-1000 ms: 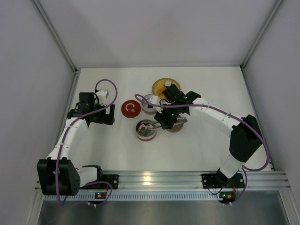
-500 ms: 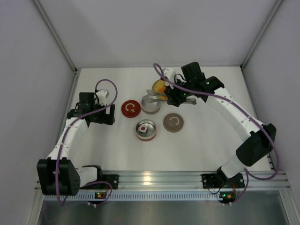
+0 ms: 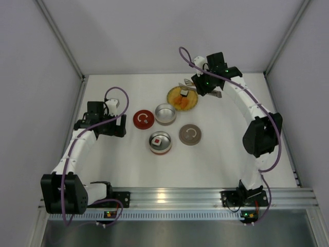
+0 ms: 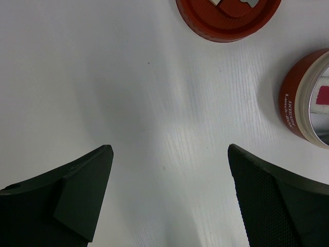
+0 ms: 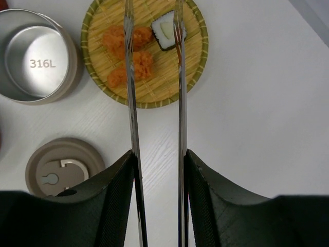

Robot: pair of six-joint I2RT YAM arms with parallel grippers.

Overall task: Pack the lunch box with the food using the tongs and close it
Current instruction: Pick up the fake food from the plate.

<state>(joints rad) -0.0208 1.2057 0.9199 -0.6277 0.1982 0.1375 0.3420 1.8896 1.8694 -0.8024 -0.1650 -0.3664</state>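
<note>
My right gripper is shut on the silver tongs, whose two arms stay parted. They reach over the round yellow woven plate. The left arm lies across the orange chunks. The right arm crosses the white-and-black cube. The red-walled lunch box stands open at mid-table with a dark red-topped cube inside. My left gripper is open over bare table, left of the red lid.
An empty silver bowl stands between the red lid and the plate. A brown lid lies right of the lunch box. White walls close the table at left, back and right.
My right arm swung with the tongs from the lunch box to the back, over the plate. The red-topped cube stayed in the lunch box. The left arm has not moved.
</note>
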